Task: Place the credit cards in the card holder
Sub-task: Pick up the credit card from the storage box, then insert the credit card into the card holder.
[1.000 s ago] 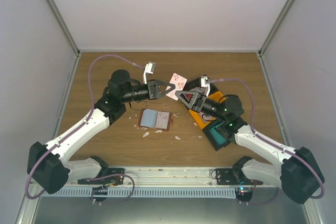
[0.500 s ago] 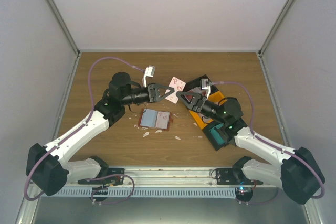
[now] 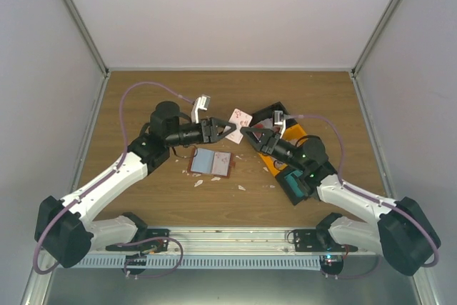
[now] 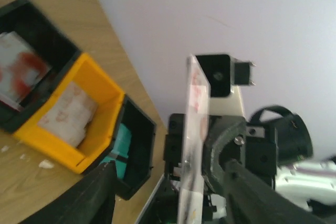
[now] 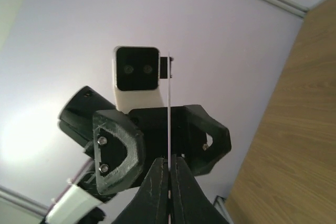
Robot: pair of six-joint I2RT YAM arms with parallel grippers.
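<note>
Right pincer [image 3: 247, 133] is clamping a pinkish card [image 3: 240, 115] in mid-air, left pincer [image 3: 226, 128] is gaping around it, and the card holder [image 3: 211, 163] is lying open on the worktop [image 3: 214, 203] below, awaiting this card.

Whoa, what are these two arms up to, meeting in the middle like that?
They meet at one whitish-pink credit card, held in the air above the table. The right gripper is shut on one edge of it, while the left gripper has its jaws open on either side, so only the right one grips it. It looks like a hand-over between arms. The card holder lies open on the table below, and more cards sit in the bins by the right arm.
</note>
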